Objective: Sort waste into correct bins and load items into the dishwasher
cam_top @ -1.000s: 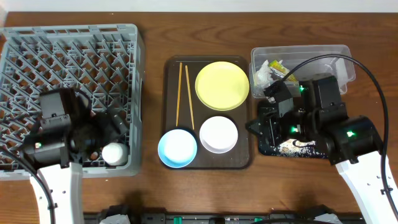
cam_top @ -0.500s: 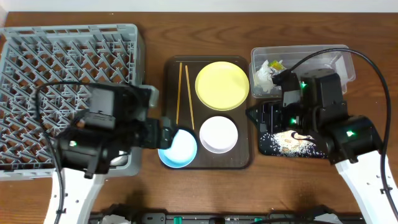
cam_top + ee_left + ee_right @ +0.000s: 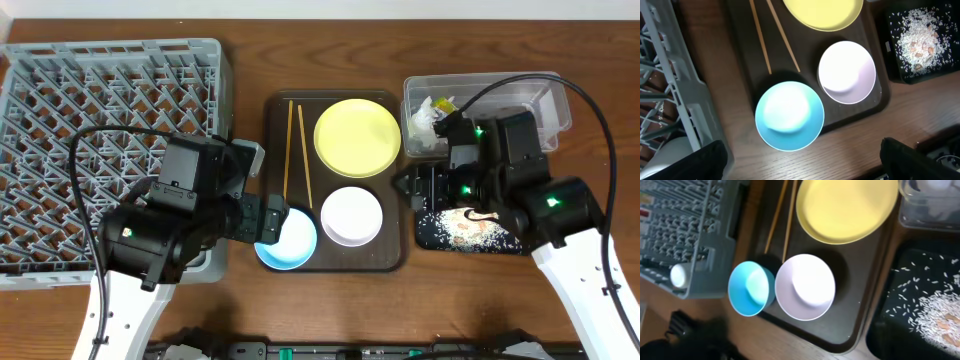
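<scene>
The light blue bowl, white bowl, yellow plate and chopsticks lie on the brown tray. My left gripper hovers open over the blue bowl's left rim. In the left wrist view the blue bowl sits just ahead of the left gripper, nothing between the fingers. My right gripper is open between the brown tray and the black tray, which holds rice crumbs. The clear tub holds the tissue and wrapper. The grey dish rack is at left.
The brown serving tray sits mid-table between rack and bins. A small white round thing lies in the rack's near corner. My left arm covers the rack's front right part. Bare wood shows along the table's front edge.
My left arm has swung right from over the rack to the blue bowl. My right gripper has opened and shifted slightly toward the back of the table, and more rice now shows in the black tray.
</scene>
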Available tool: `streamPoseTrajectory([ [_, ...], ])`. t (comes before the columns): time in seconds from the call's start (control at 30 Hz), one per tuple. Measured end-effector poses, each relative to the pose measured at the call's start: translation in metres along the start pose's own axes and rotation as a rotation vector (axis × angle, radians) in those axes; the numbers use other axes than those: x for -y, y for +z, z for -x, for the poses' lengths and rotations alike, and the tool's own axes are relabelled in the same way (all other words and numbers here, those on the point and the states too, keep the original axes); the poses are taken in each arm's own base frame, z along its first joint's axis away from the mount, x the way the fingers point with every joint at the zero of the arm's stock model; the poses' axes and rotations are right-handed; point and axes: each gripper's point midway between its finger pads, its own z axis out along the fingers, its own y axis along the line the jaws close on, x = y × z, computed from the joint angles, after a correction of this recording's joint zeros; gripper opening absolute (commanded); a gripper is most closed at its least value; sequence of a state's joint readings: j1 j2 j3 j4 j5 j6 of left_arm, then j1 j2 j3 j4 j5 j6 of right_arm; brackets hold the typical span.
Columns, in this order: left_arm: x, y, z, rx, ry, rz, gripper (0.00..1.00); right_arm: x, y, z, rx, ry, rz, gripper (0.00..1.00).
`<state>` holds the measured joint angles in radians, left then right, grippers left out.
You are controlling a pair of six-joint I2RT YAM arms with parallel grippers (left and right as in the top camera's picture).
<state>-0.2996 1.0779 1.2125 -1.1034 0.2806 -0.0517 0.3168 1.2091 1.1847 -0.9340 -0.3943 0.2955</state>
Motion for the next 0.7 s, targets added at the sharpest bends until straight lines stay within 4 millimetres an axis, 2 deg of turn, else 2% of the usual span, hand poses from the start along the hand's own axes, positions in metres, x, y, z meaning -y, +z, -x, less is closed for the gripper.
streamPoseTrajectory([
  [0.33,0.0,0.0,0.0,0.0,0.0,0.0,0.98,-0.014,-0.004,-0.005,-0.017,0.006,0.077,0.99],
  [0.43,0.0,0.0,0.0,0.0,0.0,0.0,0.98,-0.017,-0.004,-0.012,-0.051,0.036,0.094,0.99],
  [0.57,0.0,0.0,0.0,0.0,0.0,0.0,0.98,-0.012,-0.007,-0.027,-0.112,0.077,0.086,0.99],
  [0.7,0.0,0.0,0.0,0.001,0.0,0.002,0.98,0.0,-0.011,-0.021,-0.088,0.081,0.072,0.99],
])
